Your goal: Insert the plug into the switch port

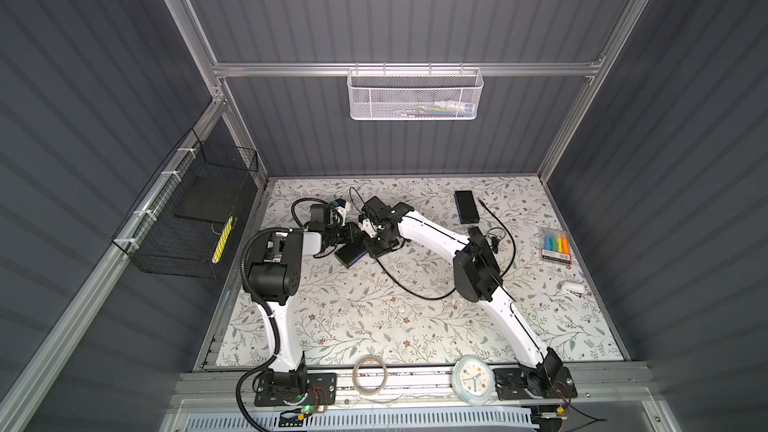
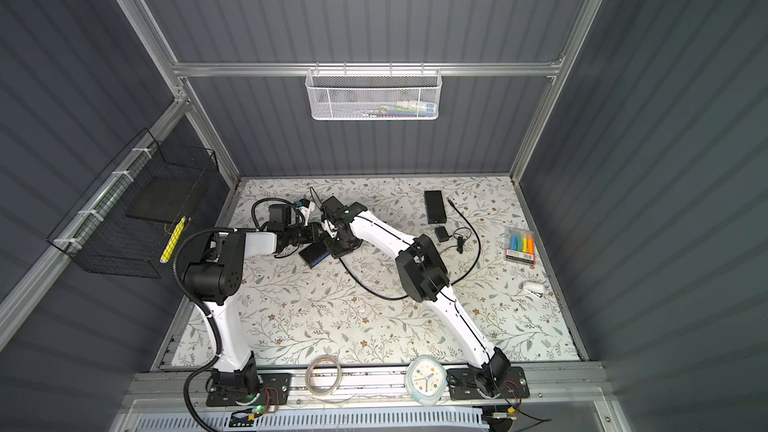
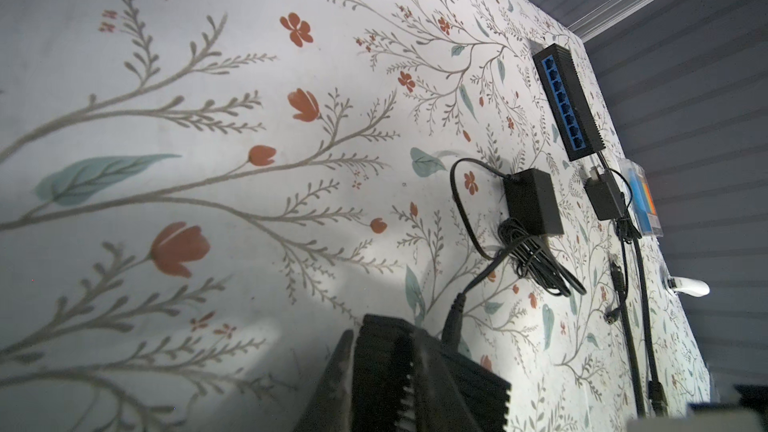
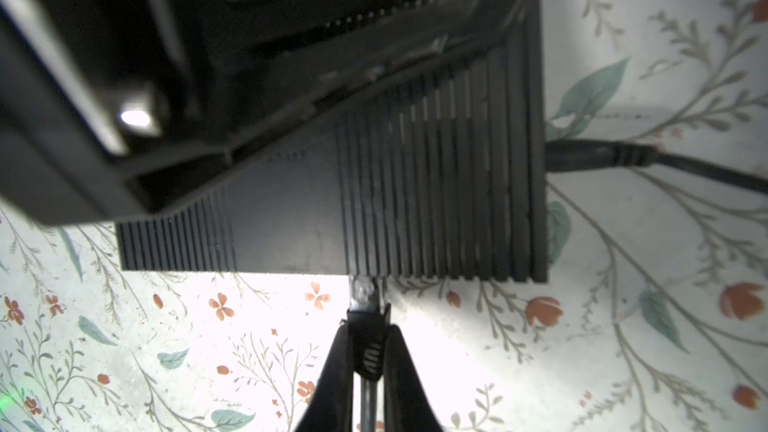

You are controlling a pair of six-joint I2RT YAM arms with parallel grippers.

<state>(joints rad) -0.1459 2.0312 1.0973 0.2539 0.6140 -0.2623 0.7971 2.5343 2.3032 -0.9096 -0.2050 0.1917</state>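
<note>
My right gripper [image 4: 368,340] clamps the plug [image 4: 366,309]; its long axis points straight ahead at the port edge of the switch [image 4: 436,201], tip meeting that edge; my left gripper [image 1: 359,241] pinches the switch body, bracing it.

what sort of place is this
Probably a robot lab cell: left arm and right arm bolted by a floral table, grey walls on an aluminium frame, a white basket hung up.

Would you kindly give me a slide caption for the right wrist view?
Right jaws pinch the plug, its tip meeting the switch edge; left jaws clamp the switch.
</note>
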